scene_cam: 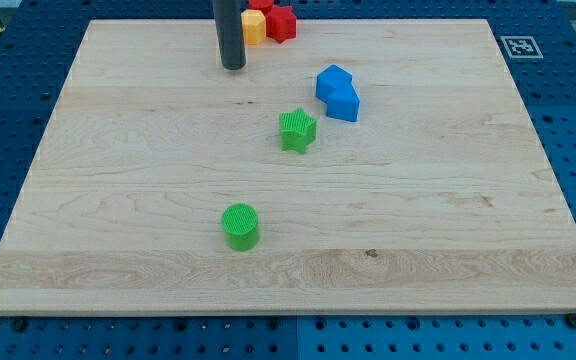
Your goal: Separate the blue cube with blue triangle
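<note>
Two blue blocks sit touching at the upper right of the middle of the wooden board (118, 200). The upper one (333, 82) looks like the blue cube. The lower one (344, 103) looks like the blue triangle; their shapes are hard to tell apart. My tip (233, 66) is the lower end of a dark rod near the view's top. It stands to the left of the blue pair, well apart from them, and touches no block.
A green star block (297, 130) lies just below and left of the blue pair. A green cylinder (240, 225) stands lower on the board. A yellow block (254, 27) and red blocks (280, 22) cluster at the top edge, right of the rod.
</note>
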You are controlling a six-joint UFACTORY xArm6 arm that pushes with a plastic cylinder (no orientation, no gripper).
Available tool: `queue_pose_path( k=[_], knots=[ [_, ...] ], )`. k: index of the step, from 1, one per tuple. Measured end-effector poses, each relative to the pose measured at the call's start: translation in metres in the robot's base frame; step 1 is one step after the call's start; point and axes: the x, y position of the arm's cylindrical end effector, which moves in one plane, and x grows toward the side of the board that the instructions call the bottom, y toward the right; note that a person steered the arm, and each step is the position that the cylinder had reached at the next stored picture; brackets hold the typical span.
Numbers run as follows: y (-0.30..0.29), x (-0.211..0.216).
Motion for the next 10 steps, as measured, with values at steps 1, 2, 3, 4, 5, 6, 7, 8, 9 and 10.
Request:
queue_pose_path(
  k=[1, 2, 3, 4, 5, 6, 7, 8, 9, 10],
  knots=[
    [0.025, 0.0],
    [0.064, 0.0],
    [0.111, 0.0],
    [0.136, -0.01],
    [0.148, -0.017],
    [0.154, -0.002],
    [0.155, 0.026],
    [0.148, 0.06],
    [0.133, 0.084],
    [0.115, 0.091]
  ],
)
